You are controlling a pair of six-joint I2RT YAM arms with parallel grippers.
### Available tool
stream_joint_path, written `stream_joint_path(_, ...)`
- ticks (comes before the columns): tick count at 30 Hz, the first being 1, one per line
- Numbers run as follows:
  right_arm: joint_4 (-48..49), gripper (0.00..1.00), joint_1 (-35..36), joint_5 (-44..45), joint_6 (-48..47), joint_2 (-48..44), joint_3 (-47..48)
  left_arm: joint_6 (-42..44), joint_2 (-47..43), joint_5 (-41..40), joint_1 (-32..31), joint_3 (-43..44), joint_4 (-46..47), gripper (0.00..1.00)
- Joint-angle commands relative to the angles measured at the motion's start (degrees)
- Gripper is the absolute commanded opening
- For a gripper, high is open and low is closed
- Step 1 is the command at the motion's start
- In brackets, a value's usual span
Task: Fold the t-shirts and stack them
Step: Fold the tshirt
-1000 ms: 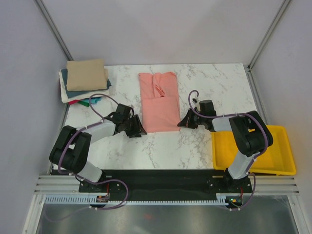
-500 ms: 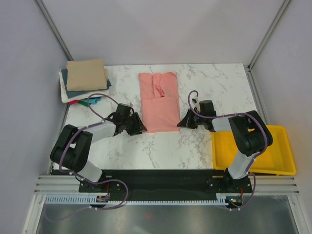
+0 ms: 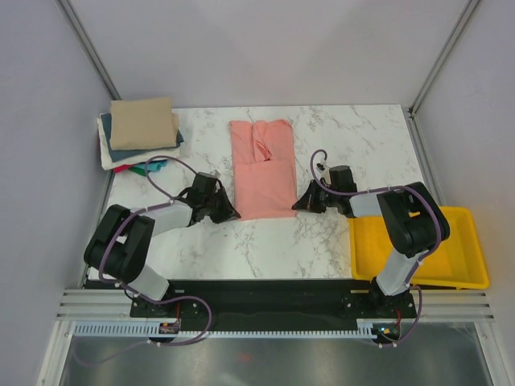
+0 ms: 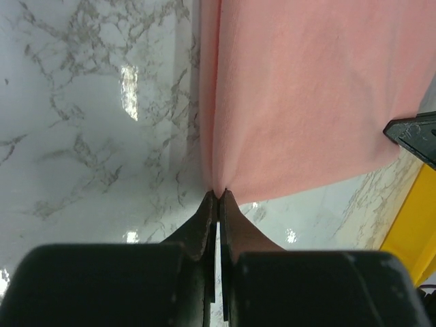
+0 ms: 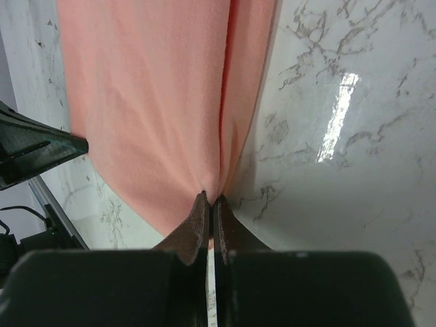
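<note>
A salmon-pink t-shirt [image 3: 262, 165] lies part-folded on the marble table, its near half doubled over. My left gripper [image 3: 233, 214] is shut on the near-left corner of the pink t-shirt [image 4: 300, 102], the cloth pinched at its tips [image 4: 219, 193]. The right gripper [image 3: 296, 206] is shut on the near-right corner of that pink t-shirt [image 5: 150, 102], pinching it at the tips [image 5: 210, 199]. Folded t-shirts sit stacked at the back left, a tan one [image 3: 142, 122] on top, with white, teal, green and red edges below.
A yellow plastic tray [image 3: 475, 265] sits at the right near edge, beside the right arm; its corner [image 4: 417, 231] shows in the left wrist view. Grey walls close the table [image 3: 354, 137] on three sides.
The left gripper slid right to the pink t-shirt's near-left corner and closed on it. The right gripper stayed shut on its corner.
</note>
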Motion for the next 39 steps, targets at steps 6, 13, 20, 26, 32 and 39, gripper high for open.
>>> stream_joint_path(6, -11.3, 0.00, 0.7, -0.3, -0.2, -12.4, -5.4, -1.5, -15.7, -1.8, -2.9, -2.5, -9.5, 0.02)
stream_joint_path(13, -34.3, 0.00, 5.2, 7.2, 1.6, -32.1, -5.1, -4.5, -31.5, -2.5, -7.5, -0.6, -26.2, 0.02)
stream_joint_path(20, -50.1, 0.00, 11.7, 14.5, 4.6, -47.1, 3.0, -7.4, -40.3, -3.4, -10.0, 8.4, -39.4, 0.02)
stream_joint_path(26, -58.9, 0.00, 11.7, 18.4, 1.8, -47.3, 11.1, -4.7, -38.0, -5.5, -10.0, 16.5, -44.2, 0.02)
stream_joint_path(32, -60.1, 0.00, 11.7, 22.3, -1.8, -40.2, 16.0, -1.7, -30.5, -7.1, -8.8, 22.1, -44.2, 0.02)
stream_joint_path(39, -59.1, 0.00, 8.6, 23.9, -6.0, -31.3, 23.3, 2.4, -19.9, -7.1, -5.8, 29.8, -43.6, 0.02)
